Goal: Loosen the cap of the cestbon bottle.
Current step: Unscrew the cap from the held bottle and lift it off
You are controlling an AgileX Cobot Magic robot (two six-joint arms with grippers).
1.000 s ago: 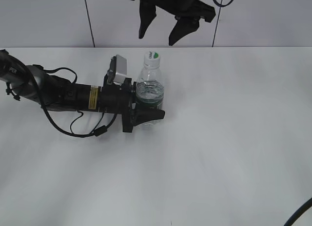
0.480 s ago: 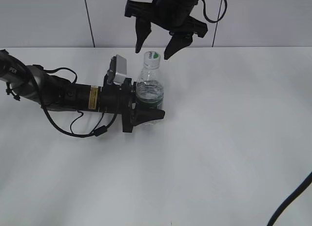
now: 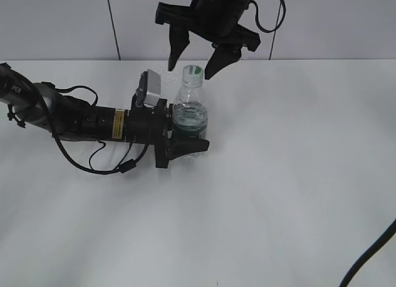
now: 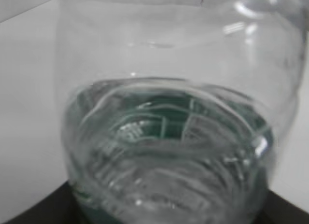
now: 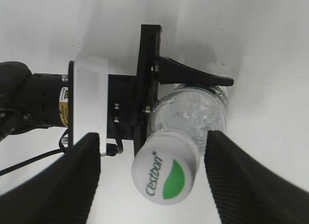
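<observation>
Step in hand, as I read it: lining up on the cap, grip not yet made. The cestbon bottle [image 3: 189, 117] stands upright on the white worktop [image 3: 297, 175], left of centre and toward the back wall. My left claw [image 3: 182, 145] comes in level from the left and is clamped on the bottle's lower body, around the green label band; the left wrist view shows mostly bottle wall filling the frame, so I judge the hold from the exterior view.

The right claw [image 3: 189, 58] hangs above, pointing down, jaws spread wide. In the right wrist view the cap [image 5: 166, 167] sits between the two fingers [image 5: 67, 180], with clear gaps on both sides, nothing touching. The cap lies nearer the lower edge of that view, so I'd call the centring rough rather than finished. In the exterior view the fingertips flank the cap at about its height.

Next move calls for: a small correction to centre the cap, lower until the pads sit level with the cap's side wall, close firmly, then rotate the wrist while the left claw keeps the body from turning. Risk I'd watch: thin plastic, the bottle may twist or buckle in the left grip.

Left arm pose: stretched low and near horizontal over the worktop, cable looped beneath it.
</observation>
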